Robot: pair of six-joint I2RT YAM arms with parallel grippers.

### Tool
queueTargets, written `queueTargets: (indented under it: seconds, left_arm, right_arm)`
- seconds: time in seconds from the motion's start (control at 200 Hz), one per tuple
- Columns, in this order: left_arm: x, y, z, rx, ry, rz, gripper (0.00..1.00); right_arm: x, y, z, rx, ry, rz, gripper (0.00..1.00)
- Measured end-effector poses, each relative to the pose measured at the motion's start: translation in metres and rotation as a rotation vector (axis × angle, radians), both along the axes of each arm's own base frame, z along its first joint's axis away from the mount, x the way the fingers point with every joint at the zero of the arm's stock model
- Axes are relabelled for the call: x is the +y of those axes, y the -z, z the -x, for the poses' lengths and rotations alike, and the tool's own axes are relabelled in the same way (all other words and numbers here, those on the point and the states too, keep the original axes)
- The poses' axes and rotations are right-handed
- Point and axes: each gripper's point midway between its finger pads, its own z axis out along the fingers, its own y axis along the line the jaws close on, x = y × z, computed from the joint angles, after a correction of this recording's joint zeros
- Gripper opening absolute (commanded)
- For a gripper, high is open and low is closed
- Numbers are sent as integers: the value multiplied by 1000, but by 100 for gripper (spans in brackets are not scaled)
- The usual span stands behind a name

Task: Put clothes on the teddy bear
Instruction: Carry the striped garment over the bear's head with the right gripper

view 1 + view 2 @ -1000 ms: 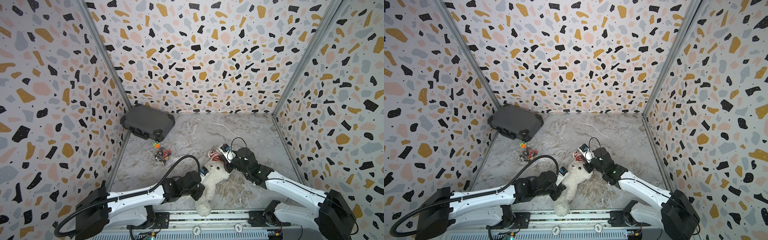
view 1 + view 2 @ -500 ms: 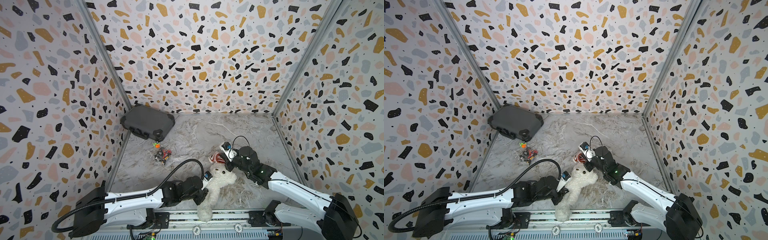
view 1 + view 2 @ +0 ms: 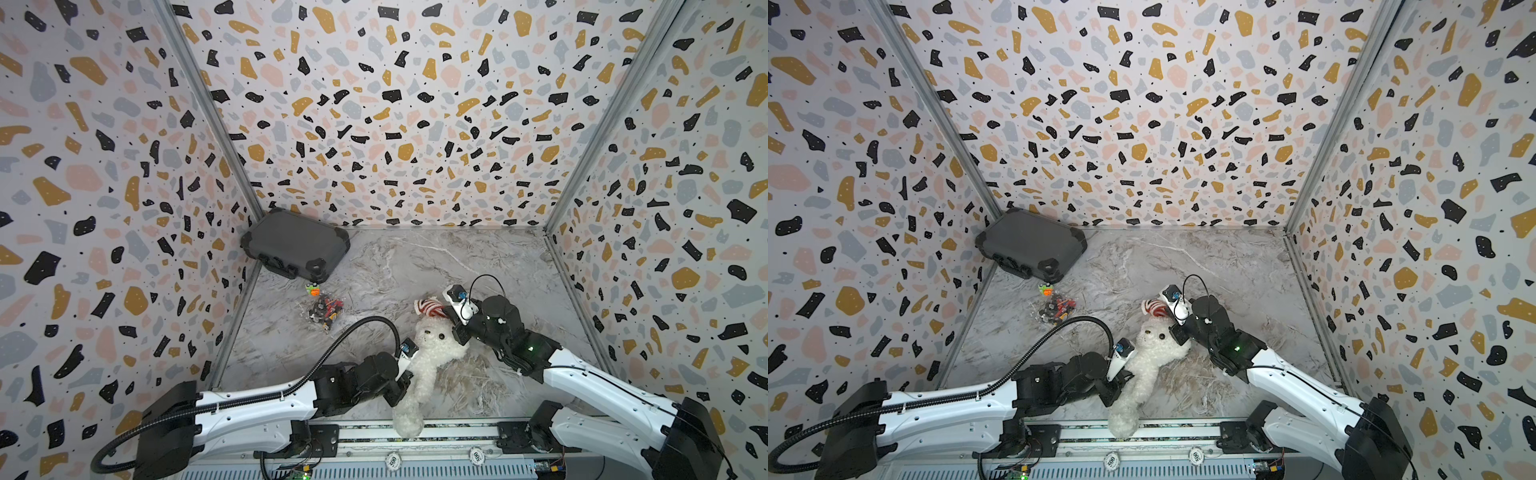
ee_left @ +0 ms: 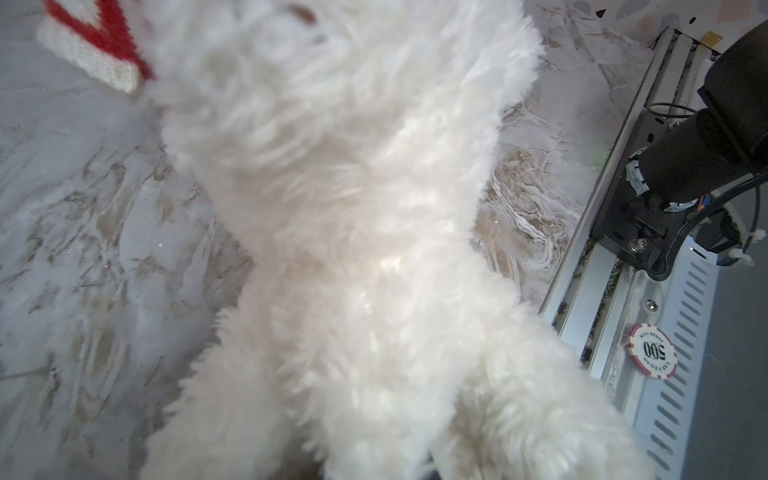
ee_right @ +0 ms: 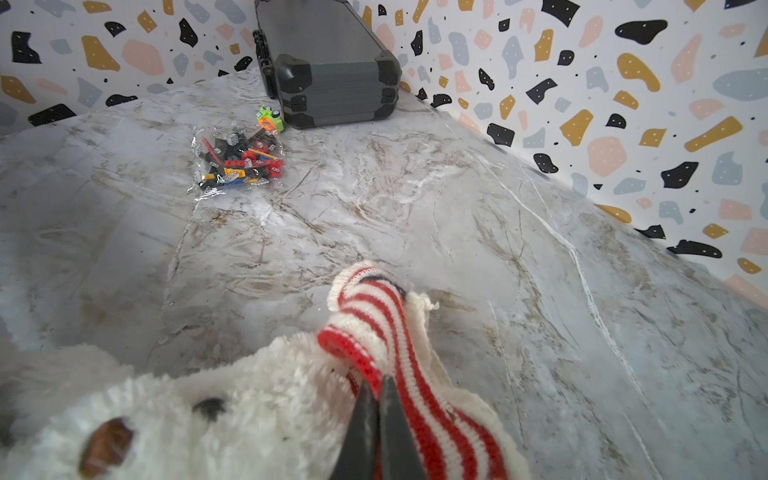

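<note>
**A:** Where's the bear, and how will it handle?

**B:** Bear (image 3: 432,357) is held face up at 6 o'clock above the table (image 3: 415,257). Its head points to about 1 o'clock and one leg hangs over the rail (image 3: 457,428). My read: light, soft and floppy, with slippery fur. It won't hold a pose and a pinch of fur alone will slide. I'd take it by the torso or at the root of a limb, never the face.

**A:** Grippers?

**B:** Right gripper (image 5: 378,384) has its jaws pinched on the sweater (image 5: 395,345), which sits at 12 o'clock off the head and touches an ear. The knit is stretchy, so I'd grip the hem. Left gripper (image 3: 401,392) is pressed into the bear's flank at 9 o'clock. Its jaws are buried in fur, so I can't tell whether it's clamped.

**A:** Count?

**B:** One bear, one sweater and two arms. One dark case (image 3: 295,245) in the 10 o'clock corner. One bag of bricks (image 3: 324,309) between the case and the bear, with one small green-orange toy (image 3: 312,289) just beside it. Two poker chips (image 3: 392,459) on the frame at 6.
</note>
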Motion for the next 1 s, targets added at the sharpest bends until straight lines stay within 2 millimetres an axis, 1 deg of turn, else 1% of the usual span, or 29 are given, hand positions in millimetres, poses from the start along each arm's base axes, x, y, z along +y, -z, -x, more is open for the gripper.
queueTargets:
  seconds: [0.08,0.165,0.28,0.385,0.496,0.651,0.781,0.936,1.001]
  left_arm:
    - [-2,3,4,-1,13,-10,0]
    - [-6,10,12,5,43,-34,0]
    - [-8,20,18,19,73,-64,0]
    - [-10,20,20,22,81,-61,0]
    - [-11,19,21,22,84,-56,0]
    - [-12,21,23,39,87,-53,0]
    - [-7,18,23,51,66,-37,0]
    - [3,19,23,65,32,-38,0]
    - [6,19,22,70,14,-42,0]
  right_arm:
    - [-5,3,-5,13,26,-1,0]
    - [-9,6,-10,24,44,-1,0]
    - [-9,11,-12,39,46,6,0]
    - [-6,16,-11,53,32,9,0]
    - [-3,15,-10,50,18,-1,0]
    - [-6,20,-11,56,26,2,0]
    - [-17,34,-18,87,65,7,0]
    - [-30,61,-31,162,128,16,0]
    - [-32,70,-33,184,136,25,0]
